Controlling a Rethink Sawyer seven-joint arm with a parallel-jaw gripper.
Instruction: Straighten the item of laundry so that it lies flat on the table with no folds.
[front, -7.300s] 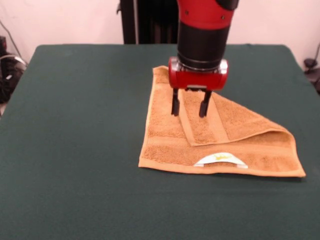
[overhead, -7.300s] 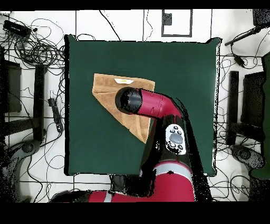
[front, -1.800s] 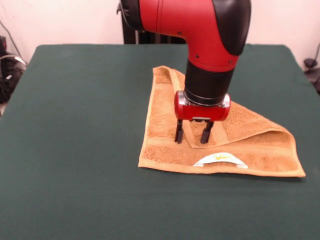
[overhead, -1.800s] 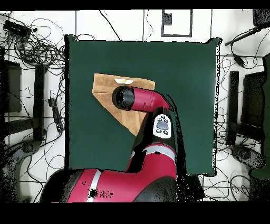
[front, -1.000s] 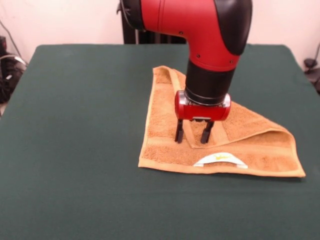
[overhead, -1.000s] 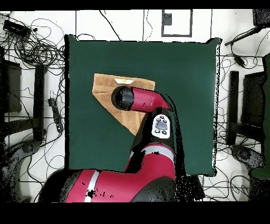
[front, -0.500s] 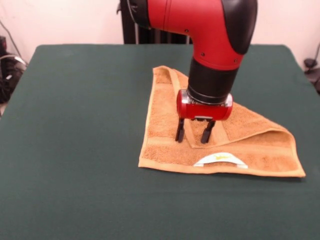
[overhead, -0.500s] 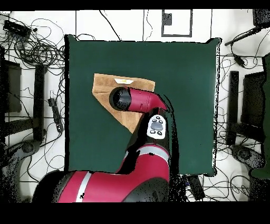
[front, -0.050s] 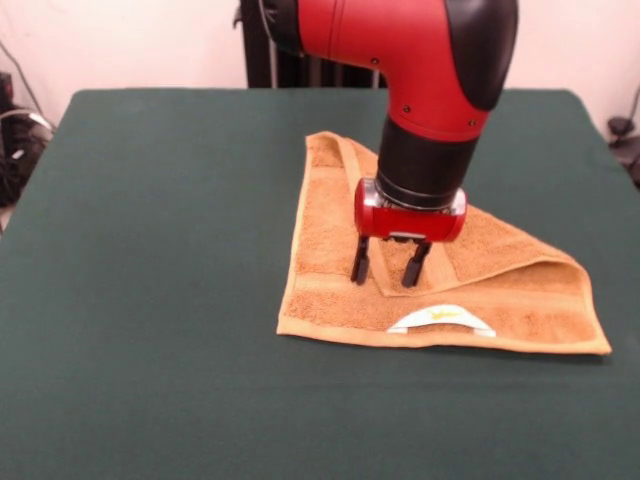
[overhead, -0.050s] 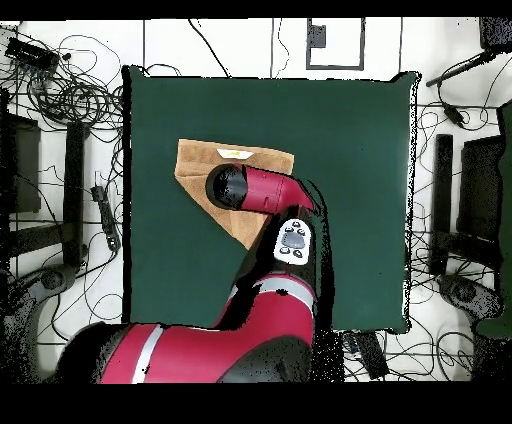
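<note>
1. Spreading wide under everything: the table (front, -0.050s: 150, 250) in dark green cloth, backed by a pale wall, with cables trailing on the floor around it in the overhead view.
2. Lying right of centre in the front view: the towel (front, -0.050s: 330, 250), orange-tan, doubled over diagonally into a triangle, its folded flap (front, -0.050s: 480, 240) resting on the lower layer and its white label (front, -0.050s: 441, 319) showing at the near edge.
3. Standing over the flap's pointed corner: the gripper (front, -0.050s: 385, 266), jaws parted almost fully, one fingertip (front, -0.050s: 359, 270) on each side of that corner and nothing pinched between them.
4. Possibly touching the cloth already; hard telling contact from hovering, since the arm (overhead, -0.050s: 262, 192) is hiding the gripper from above.
5. Judging progress: barely begun. Fold fully in place, corner not yet taken.
6. Remaining, by this reading: closing on the corner, lifting it, carrying it across and away from the fold line, then laying the flap down smooth.
</note>
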